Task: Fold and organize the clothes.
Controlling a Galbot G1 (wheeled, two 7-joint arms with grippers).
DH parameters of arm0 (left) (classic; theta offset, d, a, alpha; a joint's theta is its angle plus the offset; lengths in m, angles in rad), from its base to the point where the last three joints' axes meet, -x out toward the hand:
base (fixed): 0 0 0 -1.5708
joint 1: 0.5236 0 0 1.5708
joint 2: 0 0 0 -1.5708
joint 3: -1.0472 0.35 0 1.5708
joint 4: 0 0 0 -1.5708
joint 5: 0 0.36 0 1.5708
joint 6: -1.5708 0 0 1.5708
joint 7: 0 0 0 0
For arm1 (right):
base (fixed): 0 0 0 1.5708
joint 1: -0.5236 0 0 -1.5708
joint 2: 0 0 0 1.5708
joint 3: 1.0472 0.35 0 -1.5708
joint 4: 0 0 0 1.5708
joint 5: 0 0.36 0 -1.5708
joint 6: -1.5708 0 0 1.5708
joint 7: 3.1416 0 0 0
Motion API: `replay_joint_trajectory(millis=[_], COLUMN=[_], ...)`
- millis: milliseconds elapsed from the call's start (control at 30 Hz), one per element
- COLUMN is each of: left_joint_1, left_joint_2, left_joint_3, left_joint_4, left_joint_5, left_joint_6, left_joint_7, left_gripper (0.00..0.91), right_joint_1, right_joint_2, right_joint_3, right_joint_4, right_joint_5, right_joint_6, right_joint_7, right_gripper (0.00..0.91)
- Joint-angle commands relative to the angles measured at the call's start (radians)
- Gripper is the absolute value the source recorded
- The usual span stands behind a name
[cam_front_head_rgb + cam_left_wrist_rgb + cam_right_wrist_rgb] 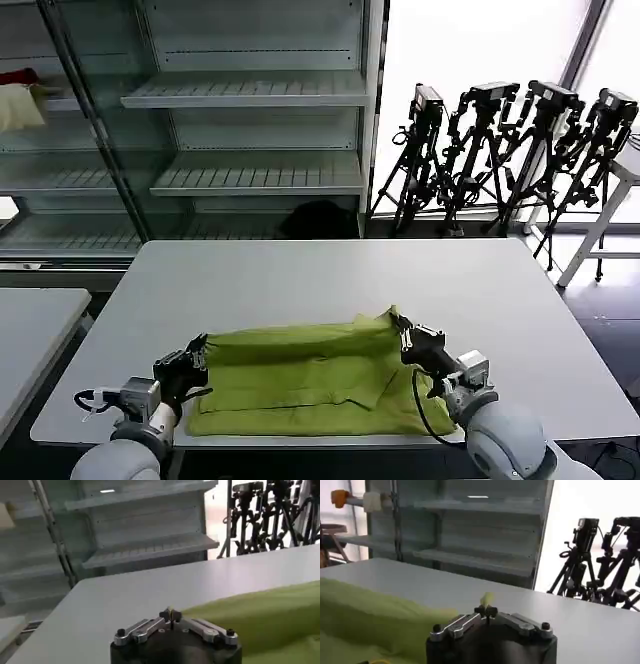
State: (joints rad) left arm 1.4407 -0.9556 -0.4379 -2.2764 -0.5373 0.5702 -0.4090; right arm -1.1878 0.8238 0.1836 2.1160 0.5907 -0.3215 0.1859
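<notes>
The green shirt [310, 380] lies partly folded at the lower middle of the frame on the white surface [330, 275]. Both hands — left hand [196, 357], right hand [403, 331] — are pinching its far edge at opposite ends. Thin fabric could slip out and skew the fold. The shelves [240, 95] behind hold a cream bundle [20, 105], upper left.

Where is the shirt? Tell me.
The shirt lies on the table's near edge in the head view, between the left gripper and right gripper, both pinching it.
</notes>
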Motion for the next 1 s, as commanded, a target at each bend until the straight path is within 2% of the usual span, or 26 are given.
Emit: replay_joint_trajectory(millis=[33, 467, 1000], left_joint_1=[0.151, 0.200, 0.169], left_joint_2=[-0.002, -0.027, -0.037], left_joint_3=[-0.051, -0.009, 0.002], left_joint_4=[-0.120, -0.088, -0.004], left_joint_5=[0.071, 0.129, 0.155], left_joint_6=[0.006, -0.002, -0.002], left_joint_7=[0.003, 0.007, 0.002], left_gripper=[0.000, 0.000, 0.000], right_joint_1=[-0.105, -0.245, -0.315], right_joint_2=[-0.021, -0.048, -0.035], right_joint_3=[0.036, 0.072, 0.085], right_joint_4=[0.059, 0.083, 0.126], right_joint_5=[-0.014, -0.055, -0.068], right_joint_6=[0.021, 0.066, 0.059], right_joint_7=[0.001, 0.005, 0.031], right_gripper=[0.000, 0.000, 0.000])
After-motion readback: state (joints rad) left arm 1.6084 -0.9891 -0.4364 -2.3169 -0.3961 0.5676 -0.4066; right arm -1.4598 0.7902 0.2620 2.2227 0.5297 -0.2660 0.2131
